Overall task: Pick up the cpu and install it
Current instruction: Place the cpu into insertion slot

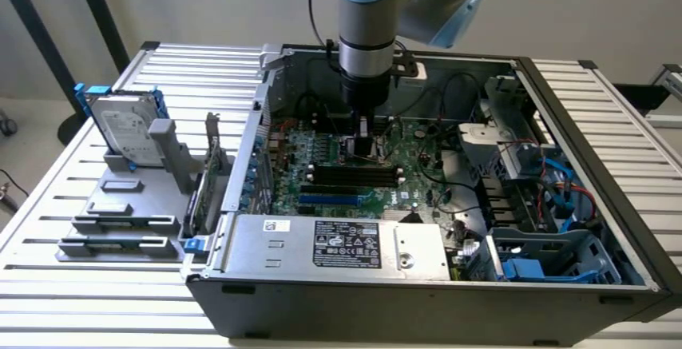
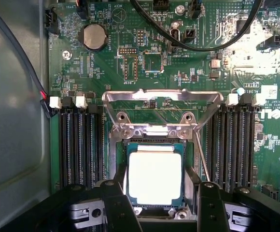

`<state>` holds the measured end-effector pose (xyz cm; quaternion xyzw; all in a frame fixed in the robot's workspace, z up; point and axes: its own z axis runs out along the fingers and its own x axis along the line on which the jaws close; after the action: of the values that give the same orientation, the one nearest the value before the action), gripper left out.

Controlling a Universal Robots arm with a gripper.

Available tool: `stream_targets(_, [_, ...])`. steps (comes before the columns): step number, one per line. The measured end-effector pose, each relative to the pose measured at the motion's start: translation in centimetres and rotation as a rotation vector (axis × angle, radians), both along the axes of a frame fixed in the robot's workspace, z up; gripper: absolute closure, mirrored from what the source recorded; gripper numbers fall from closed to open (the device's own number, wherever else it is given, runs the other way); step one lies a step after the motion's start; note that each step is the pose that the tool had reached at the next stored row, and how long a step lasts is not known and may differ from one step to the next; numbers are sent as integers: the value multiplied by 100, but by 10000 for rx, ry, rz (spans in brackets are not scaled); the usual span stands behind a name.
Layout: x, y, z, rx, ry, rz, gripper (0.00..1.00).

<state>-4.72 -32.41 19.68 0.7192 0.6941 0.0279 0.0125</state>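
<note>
Small flat square silver-topped cpu [image 2: 155, 176] lies in its socket on the green motherboard [image 2: 106, 67], metal load frame [image 2: 161, 95] swung open; likely light, rigid, slick-lidded and fragile beneath, best held by opposite edges. Black gripper [image 2: 161, 186] fingers [image 2: 115, 203] stand spread astride it, seemingly not pinching. Black memory slots [image 2: 79, 145] crowd both sides, so open room is mainly straight up.

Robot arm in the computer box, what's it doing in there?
The robot arm reaches down into an open computer case, with its tool right above the motherboard. The cpu, a small silver square, lies in the socket directly under the tool, and the socket's metal clamp is flipped open. Whether the tool grips the chip can't be told.
</note>
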Motion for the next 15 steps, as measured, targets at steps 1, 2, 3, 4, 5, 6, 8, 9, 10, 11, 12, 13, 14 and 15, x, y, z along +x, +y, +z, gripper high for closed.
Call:
stream_targets(1, [-2, 0, -1, 0, 1, -2, 45])
stream_targets(2, [-4, 0, -1, -1, 1, -2, 45])
stream_targets(3, [-5, 0, -2, -1, 2, -2, 45])
stream_targets(4, [-5, 0, -2, -3, 3, -2, 45])
stream_targets(5, [-6, 0, -3, -4, 2, -2, 45])
stream_targets(6, [-6, 0, -4, -5, 1, -3, 45])
stream_targets(8, [-5, 0, -6, -9, 1, -3, 45])
stream_targets(9, [-6, 0, -6, -11, 2, -2, 45])
stream_targets(10, [-6, 0, -7, -12, 2, -3, 45])
stream_targets(11, [-6, 0, -8, -12, 1, -3, 45])
stream_targets(12, [-6, 0, -9, -12, 1, -3, 45])
stream_targets(13, [-6, 0, -9, -12, 1, -2, 45])
stream_targets(14, [-6, 0, -10, -13, 1, -2, 45])
stream_targets(15, [-6, 0, -10, -13, 1, -2, 45])
